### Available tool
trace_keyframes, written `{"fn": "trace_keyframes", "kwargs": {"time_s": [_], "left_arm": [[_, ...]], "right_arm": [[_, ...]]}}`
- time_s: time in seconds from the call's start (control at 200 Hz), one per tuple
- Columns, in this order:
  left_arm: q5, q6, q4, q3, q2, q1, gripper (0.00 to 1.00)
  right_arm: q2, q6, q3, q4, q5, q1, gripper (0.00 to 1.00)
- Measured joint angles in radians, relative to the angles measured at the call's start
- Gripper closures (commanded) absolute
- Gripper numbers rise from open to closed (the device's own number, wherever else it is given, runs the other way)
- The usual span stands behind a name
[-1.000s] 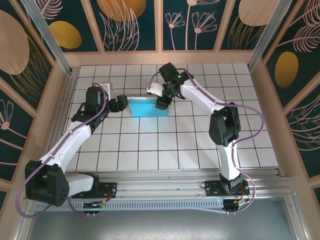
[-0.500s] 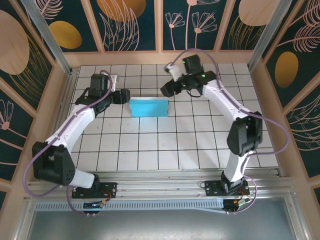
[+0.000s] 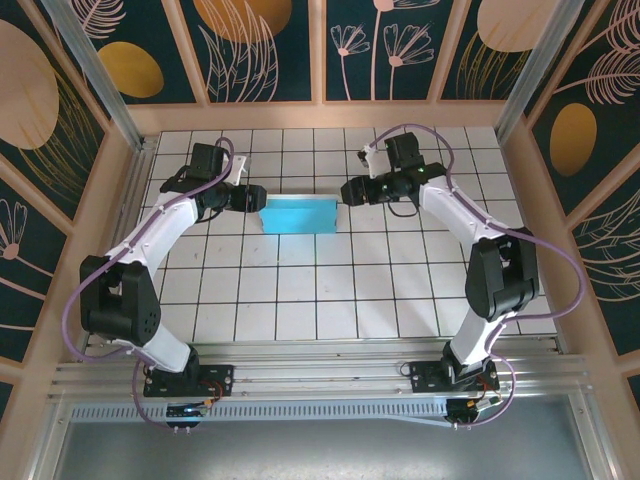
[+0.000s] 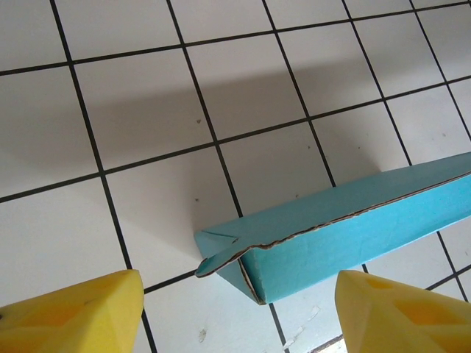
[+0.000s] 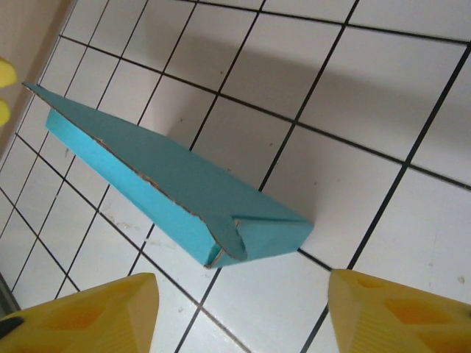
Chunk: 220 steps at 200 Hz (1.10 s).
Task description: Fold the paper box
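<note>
Folding looks close to finished, to my eye. The paper box (image 3: 297,215) lies on the far half of the tiled bench (image 3: 300,290), blue side out, as a long, low closed shape with only a thin strip of its white side on show. In the left wrist view one small corner flap (image 4: 215,243) pokes out at the near end, and a raw card edge runs along the top seam. From the right wrist view the other end seems lapped over and tucked. What is left, I'd judge, is pressing that corner in and seating the seam; I cannot tell whether the top is locked.

The left end effector (image 3: 256,199) sits just beside the box's left end and the right end effector (image 3: 343,192) just beside its right end. Neither touches the card. Each has its yellow fingers (image 4: 73,316) (image 5: 401,309) spread wide and holds nothing.

There is plenty of bare tile on the near side for sliding or turning the box. The back wall (image 3: 300,116) is nearer, so pushes away from the arms have less room — inward squeezes from both ends look the safer line.
</note>
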Motion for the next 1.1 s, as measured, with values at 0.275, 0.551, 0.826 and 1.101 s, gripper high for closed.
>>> {"fn": "trace_keyframes", "kwargs": {"time_s": [0.275, 0.551, 0.826, 1.101], "left_arm": [[-0.032, 0.007, 0.0, 0.0, 0.009, 0.0, 0.4], [-0.034, 0.011, 0.0, 0.0, 0.031, 0.0, 0.47], [-0.055, 0.008, 0.003, 0.0, 0.031, 0.0, 0.59], [-0.058, 0.008, 0.003, 0.001, 0.05, 0.0, 0.62]], "right_arm": [[0.044, 0.001, 0.0, 0.02, -0.003, 0.031, 0.58], [0.057, -0.015, 0.0, 0.041, -0.006, 0.045, 0.69], [0.069, -0.015, 0.0, 0.041, -0.006, 0.046, 0.78], [0.071, -0.016, 0.013, 0.04, -0.006, 0.05, 0.81]]}}
